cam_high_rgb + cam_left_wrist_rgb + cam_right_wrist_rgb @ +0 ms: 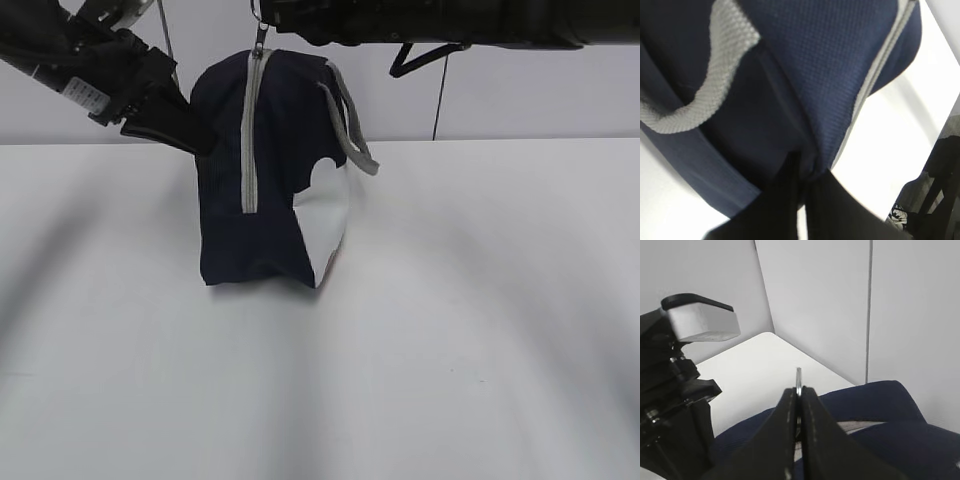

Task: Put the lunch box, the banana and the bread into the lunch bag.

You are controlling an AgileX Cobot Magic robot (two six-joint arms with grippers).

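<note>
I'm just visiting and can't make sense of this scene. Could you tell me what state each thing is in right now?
lunch bag: upright on the table, held by both arms.
zipper: closed along the stretch in view.
ring pull: pinched at the bag's top.
strap handle: hanging loose.
left end effector: shut on bag fabric.
right end effector: shut on the ring pull.
table: bears the bag.

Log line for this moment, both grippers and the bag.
left gripper: shut on navy-blue fabric lunch bag | right gripper: shut on metal ring pull | grey zipper: closed | bag upright on white table
</note>
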